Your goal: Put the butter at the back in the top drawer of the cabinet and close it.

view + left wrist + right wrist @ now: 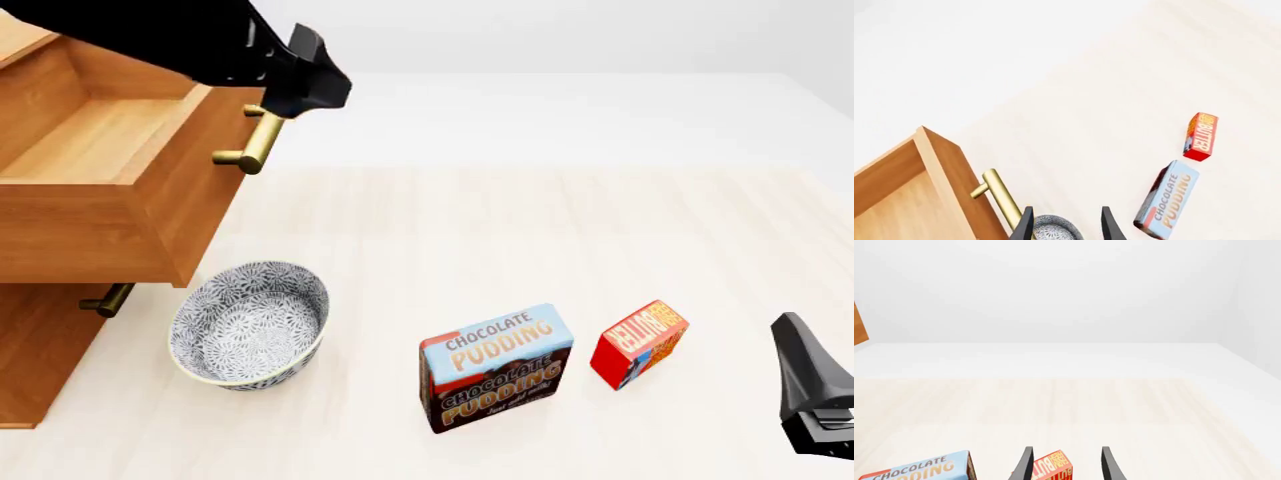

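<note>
- While the light-brown wooden cabinet (40,340) fills the far left, its top drawer (107,170) stands pulled out, hollow and showing bare wood inside, with the brass bar handle (254,145) on its front.
- Just above that handle hangs the black left gripper (310,85); in the left wrist view its two dark fingers (1026,225) are spread apart with nothing between them but the bowl far below.
- Beneath the drawer's front, on the pale wooden table (534,230), sits a round blue-and-white patterned bowl (251,322).
- Right of the bowl stands the larger blue-and-brown "Chocolate Pudding" box (497,365), upright.
- Just to its right, a small gap apart, stands the butter (638,343), a small red rectangular box with a cream panel and red lettering, near the table's front edge.
- At the near right edge is the black right gripper (814,390), well apart from the butter; its wrist view shows the parted fingers (1111,467) framing the box's top, which lies beyond them, ungrasped.
</note>
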`<act>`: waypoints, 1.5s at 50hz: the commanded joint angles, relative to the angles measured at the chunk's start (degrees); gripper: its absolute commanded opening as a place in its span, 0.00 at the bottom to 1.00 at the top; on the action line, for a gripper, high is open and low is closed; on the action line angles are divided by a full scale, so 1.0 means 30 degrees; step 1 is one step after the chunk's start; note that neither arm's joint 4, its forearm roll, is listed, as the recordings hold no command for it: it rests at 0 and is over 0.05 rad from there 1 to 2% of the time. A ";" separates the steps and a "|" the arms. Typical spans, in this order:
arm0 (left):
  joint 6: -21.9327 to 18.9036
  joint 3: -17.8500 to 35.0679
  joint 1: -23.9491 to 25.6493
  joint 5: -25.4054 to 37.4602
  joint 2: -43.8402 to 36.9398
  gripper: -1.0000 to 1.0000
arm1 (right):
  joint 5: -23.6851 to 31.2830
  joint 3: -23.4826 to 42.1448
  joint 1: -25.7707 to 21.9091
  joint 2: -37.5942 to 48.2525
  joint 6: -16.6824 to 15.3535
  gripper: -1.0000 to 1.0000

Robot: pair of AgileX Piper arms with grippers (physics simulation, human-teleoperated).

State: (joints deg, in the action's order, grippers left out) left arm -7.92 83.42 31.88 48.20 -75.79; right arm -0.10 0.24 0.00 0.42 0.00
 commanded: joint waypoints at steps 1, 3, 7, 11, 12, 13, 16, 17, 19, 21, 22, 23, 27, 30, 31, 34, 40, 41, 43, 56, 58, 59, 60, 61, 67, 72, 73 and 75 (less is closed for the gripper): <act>-0.0033 0.0154 0.0982 -0.0582 -0.1174 1.00 | 0.0000 0.0000 0.0000 0.0000 0.0000 1.00; -0.0017 0.0203 0.1159 -0.0680 -0.1387 1.00 | 0.0000 0.0000 0.0000 0.0000 0.0000 1.00; 0.0000 0.0345 0.1616 -0.0957 -0.2022 1.00 | 0.0000 0.0000 0.0000 0.0000 0.0000 1.00; 0.0055 0.0472 0.1978 -0.1132 -0.2495 1.00 | 0.0000 0.0000 0.0000 0.0000 0.0000 1.00; 0.0055 0.0482 0.2058 -0.1189 -0.2607 1.00 | 0.0000 0.0000 0.0000 0.0000 0.0000 1.00; 0.0083 0.0538 0.2202 -0.1261 -0.2801 1.00 | 0.0000 0.0000 0.0000 0.0000 0.0000 1.00; 0.0154 0.0630 0.2540 -0.1463 -0.3310 1.00 | 0.0000 0.0000 0.0000 0.0000 0.0000 1.00; 0.0157 0.0624 0.2627 -0.1539 -0.3463 1.00 | 0.0000 0.0000 0.0000 0.0000 0.0000 1.00; 0.0236 0.0753 0.2861 -0.1641 -0.3823 1.00 | 0.0000 0.0000 0.0000 0.0000 0.0000 1.00; 0.0286 0.0917 0.3106 -0.1714 -0.4178 1.00 | 0.0000 0.0000 0.0000 0.0000 0.0000 1.00; 0.0286 0.0919 0.3106 -0.1714 -0.4180 1.00 | 0.0000 0.0000 0.0000 0.0000 0.0000 1.00; 0.0324 0.0993 0.3205 -0.1737 -0.4324 1.00 | 0.0000 0.0000 0.0000 0.0000 0.0000 1.00; 0.0422 0.1206 0.3589 -0.1889 -0.4916 1.00 | 0.0000 0.0000 0.0000 0.0000 0.0000 1.00; 0.0522 0.1453 0.3892 -0.1952 -0.5421 1.00 | 0.0000 0.0000 0.0000 0.0000 0.0000 1.00; 0.0523 0.1510 0.3951 -0.1972 -0.5532 1.00 | 0.0000 0.0000 0.0000 0.0000 0.0000 1.00; 0.0578 0.1677 0.4096 -0.1996 -0.5812 1.00 | 0.0000 0.0000 0.0000 0.0000 0.0000 1.00; 0.0708 0.2028 0.4515 -0.2088 -0.6506 1.00 | 0.0000 0.0000 0.0000 0.0000 0.0000 1.00; 0.0747 0.2116 0.4597 -0.2097 -0.6661 1.00 | 0.0000 0.0000 0.0000 0.0000 0.0000 1.00; 0.0769 0.2164 0.4637 -0.2105 -0.6742 1.00 | 0.0000 0.0000 0.0000 0.0000 0.0000 1.00; 0.1094 0.2860 0.5306 -0.2126 -0.7888 1.00 | 0.0000 0.0000 0.0000 0.0000 0.0000 1.00; 0.1133 0.3062 0.5423 -0.2095 -0.8140 1.00 | 0.0000 0.0000 0.0000 0.0000 0.0000 1.00; 0.1146 0.3148 0.5482 -0.2084 -0.8255 1.00 | 0.0000 0.0000 0.0000 0.0000 0.0000 1.00; 0.1166 0.3235 0.5541 -0.2059 -0.8356 1.00 | 0.0000 0.0000 0.0000 0.0000 0.0000 1.00; 0.1188 0.3332 0.5605 -0.2034 -0.8469 1.00 | 0.0000 0.0000 0.0000 0.0000 0.0000 1.00; 0.1297 0.3831 0.5942 -0.1921 -0.9057 1.00 | 0.0000 0.0000 0.0000 0.0000 0.0000 1.00; 0.1416 0.4319 0.6252 -0.1801 -0.9602 1.00 | 0.0000 0.0000 0.0000 0.0000 0.0000 1.00; 0.1435 0.4389 0.6294 -0.1790 -0.9691 1.00 | 0.0000 0.0000 0.0000 0.0000 0.0000 1.00; 0.1500 0.4551 0.6389 -0.1764 -0.9836 1.00 | 0.0000 0.0000 0.0000 0.0000 0.0000 1.00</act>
State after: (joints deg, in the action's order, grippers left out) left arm -4.07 94.74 49.48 42.48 -102.57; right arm -0.10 0.24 0.00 0.42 0.00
